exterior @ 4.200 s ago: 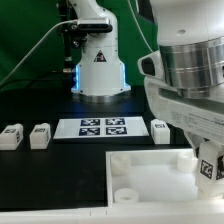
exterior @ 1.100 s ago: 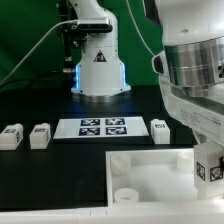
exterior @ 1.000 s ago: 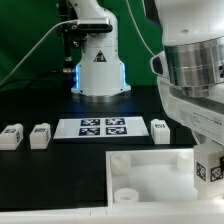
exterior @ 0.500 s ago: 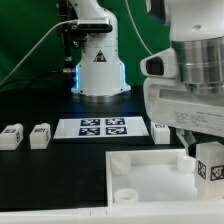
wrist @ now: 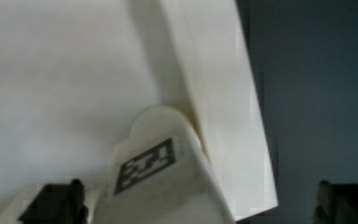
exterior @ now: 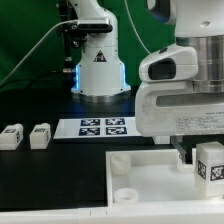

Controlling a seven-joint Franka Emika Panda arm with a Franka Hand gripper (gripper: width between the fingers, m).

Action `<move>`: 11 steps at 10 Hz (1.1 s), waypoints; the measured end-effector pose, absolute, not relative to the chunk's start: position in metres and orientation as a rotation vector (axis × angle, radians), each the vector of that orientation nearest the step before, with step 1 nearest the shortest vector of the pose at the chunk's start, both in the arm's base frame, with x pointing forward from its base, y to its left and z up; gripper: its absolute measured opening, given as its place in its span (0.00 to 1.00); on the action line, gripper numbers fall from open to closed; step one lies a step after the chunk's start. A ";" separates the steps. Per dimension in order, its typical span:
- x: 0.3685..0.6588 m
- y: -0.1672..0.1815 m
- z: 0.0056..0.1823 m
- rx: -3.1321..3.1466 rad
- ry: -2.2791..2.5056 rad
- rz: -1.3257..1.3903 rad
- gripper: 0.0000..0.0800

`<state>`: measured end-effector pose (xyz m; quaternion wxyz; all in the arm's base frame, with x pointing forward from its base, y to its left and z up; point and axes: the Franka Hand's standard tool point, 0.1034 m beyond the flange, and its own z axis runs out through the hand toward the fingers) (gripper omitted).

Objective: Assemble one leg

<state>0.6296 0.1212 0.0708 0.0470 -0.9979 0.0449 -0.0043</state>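
A small white leg with a square tag (exterior: 210, 164) stands upright over the right side of the large white panel (exterior: 140, 176). In the wrist view the same leg (wrist: 179, 160) rises beside the panel (wrist: 69, 80). My gripper (exterior: 205, 152) straddles this leg. Its dark fingertips (wrist: 55, 200) sit far apart, with a gap showing on each side of the leg, so it is open. Two more legs (exterior: 11, 136) (exterior: 40, 134) lie at the exterior view's left.
The marker board (exterior: 100, 127) lies flat behind the panel. The robot's base (exterior: 98, 65) stands at the back. Round sockets (exterior: 127, 193) show in the panel's near corner. The gripper body hides the table at the exterior view's right.
The gripper has turned about its upright axis, from angled to square-on, staying over the leg. Its body now hides the leg that lay right of the marker board.
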 end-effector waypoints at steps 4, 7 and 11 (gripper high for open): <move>0.637 0.117 0.072 -3.063 -0.113 -0.085 0.68; 0.637 0.117 0.072 -3.042 0.297 -0.067 0.37; 0.638 0.112 0.070 -2.884 0.930 -0.021 0.37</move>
